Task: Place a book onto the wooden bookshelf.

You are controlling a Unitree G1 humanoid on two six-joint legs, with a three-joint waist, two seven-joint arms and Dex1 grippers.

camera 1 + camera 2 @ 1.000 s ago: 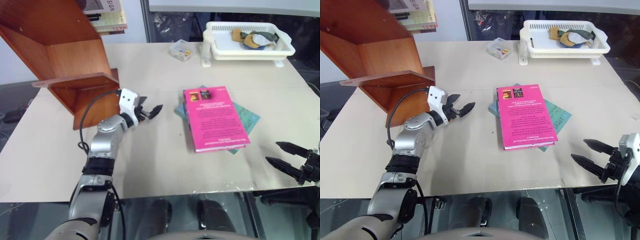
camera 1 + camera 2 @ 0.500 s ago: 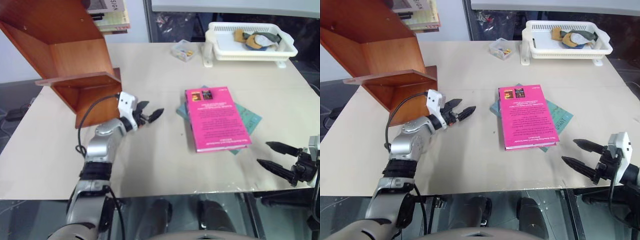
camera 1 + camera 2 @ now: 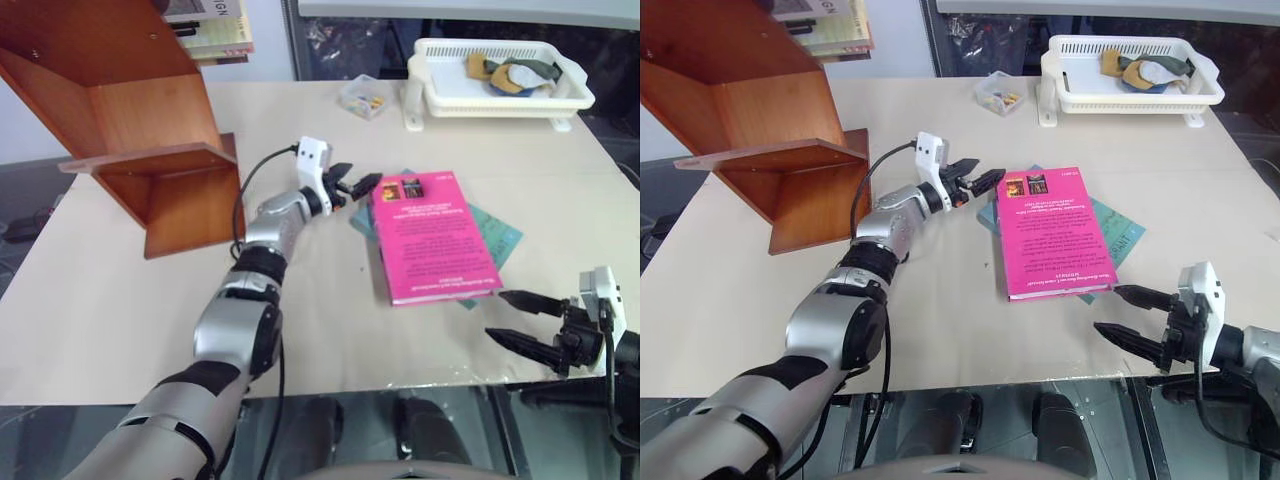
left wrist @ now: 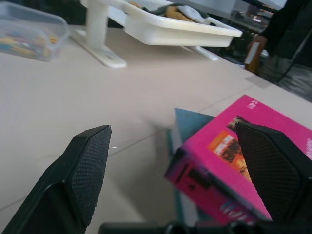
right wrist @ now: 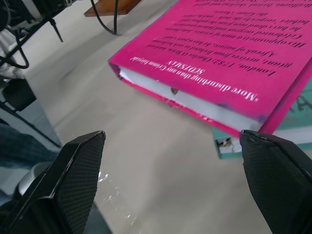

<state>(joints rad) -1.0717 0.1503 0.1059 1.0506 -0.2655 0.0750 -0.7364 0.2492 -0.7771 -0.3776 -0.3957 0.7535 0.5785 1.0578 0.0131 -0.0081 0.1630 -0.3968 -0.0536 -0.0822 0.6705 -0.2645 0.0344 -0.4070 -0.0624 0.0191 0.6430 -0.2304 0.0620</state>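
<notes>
Nearest the robot, the right gripper (image 3: 1132, 315) hovers low over the beige worktop (image 3: 300, 320), its two black fingers (image 5: 73, 180) spread wide and empty, aimed at the near short edge of the bright pink paperback book (image 3: 433, 235). The book lies flat, back cover up, resting partly on a teal-blue book (image 3: 497, 238) that juts out beneath it. At its far corner the left gripper (image 3: 352, 186) is level with the spine end, fingers (image 4: 87, 170) wide open just beside the book's corner, holding nothing.

The paperback looks light, fairly thick, and stiff enough through the block, though its glossy cover is likely slippery and the covers would flex if pinched alone. A grip across the full thickness at a free edge or corner seems best; sliding it off the teal book would probably expose an overhang for the fingers.

Farther on stands the large reddish-brown wooden bookshelf (image 3: 150, 130) of slanted boards, well apart from the book. Beyond are a small clear plastic box (image 3: 362, 100) and a white plastic basket tray (image 3: 500, 100)
</notes>
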